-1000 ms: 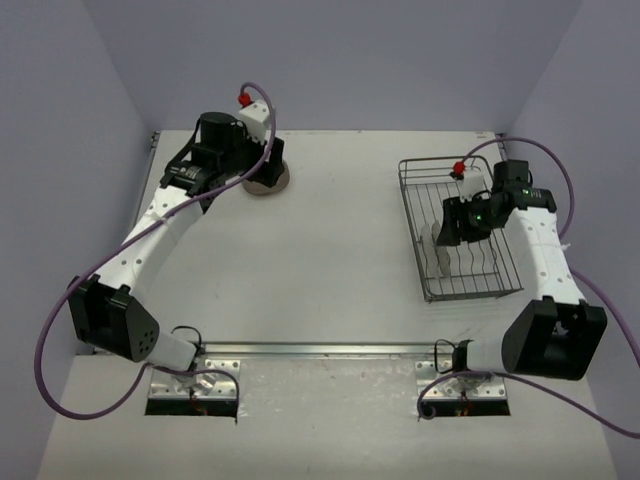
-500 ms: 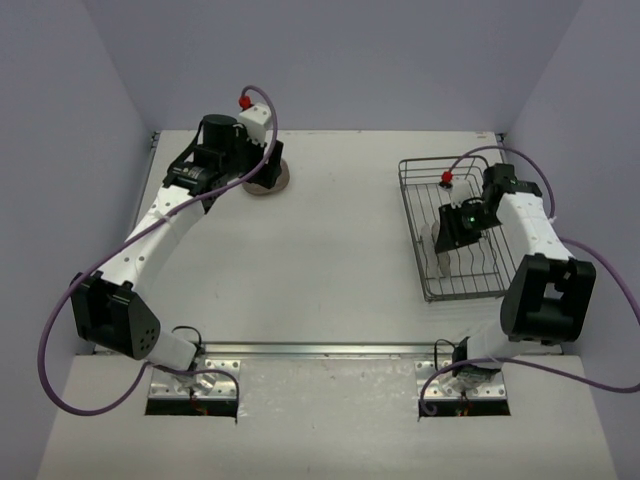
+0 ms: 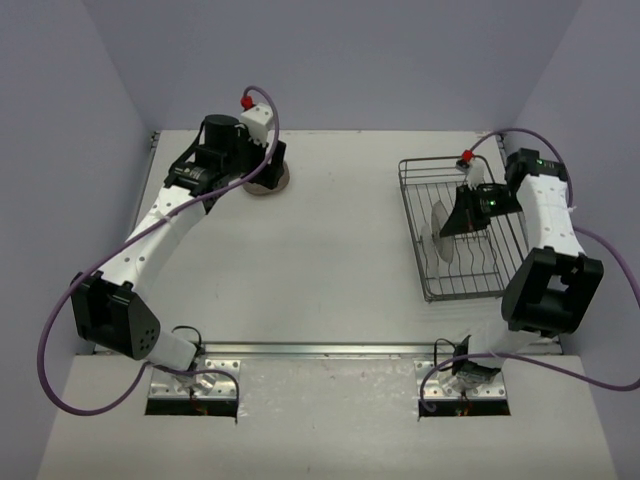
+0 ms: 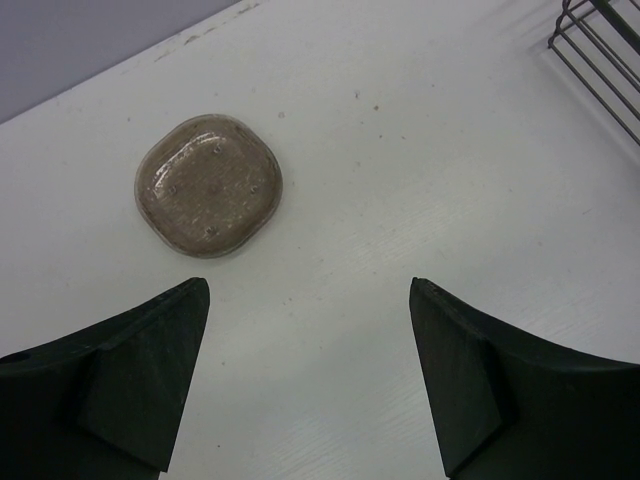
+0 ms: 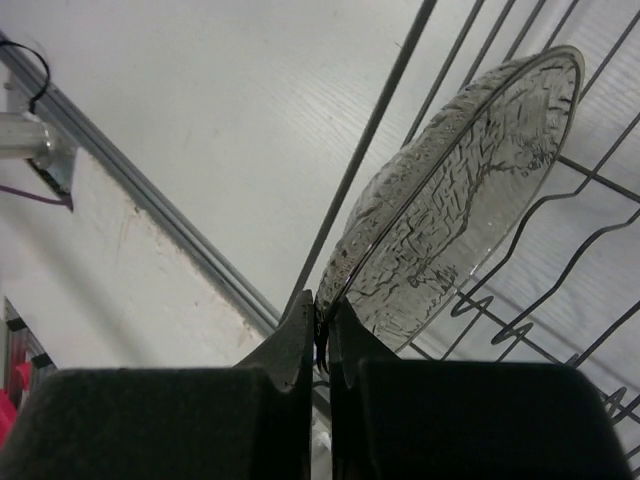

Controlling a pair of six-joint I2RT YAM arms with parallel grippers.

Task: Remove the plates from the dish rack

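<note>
right gripper has its fingers pinched shut on the rim of the clear plate leaning in the dish rack, so next I'd guess a careful lift straight out, while the left gripper hangs wide open and empty above a tan plate on the table.

My left hand: matte black fingers.
My right hand: the same flat black.
Tan plate: glossy brown-beige, mottled, with a few small dark dots.
Clear plate: see-through, greyish, with a crackled, veined pattern across its face.
Dish rack: silver-grey wire.
Surface: white, with faint wood-like streaks and tiny dark specks.
Cables: purple, looping off my white and black arms.
Walls: pale lavender-grey.
</note>
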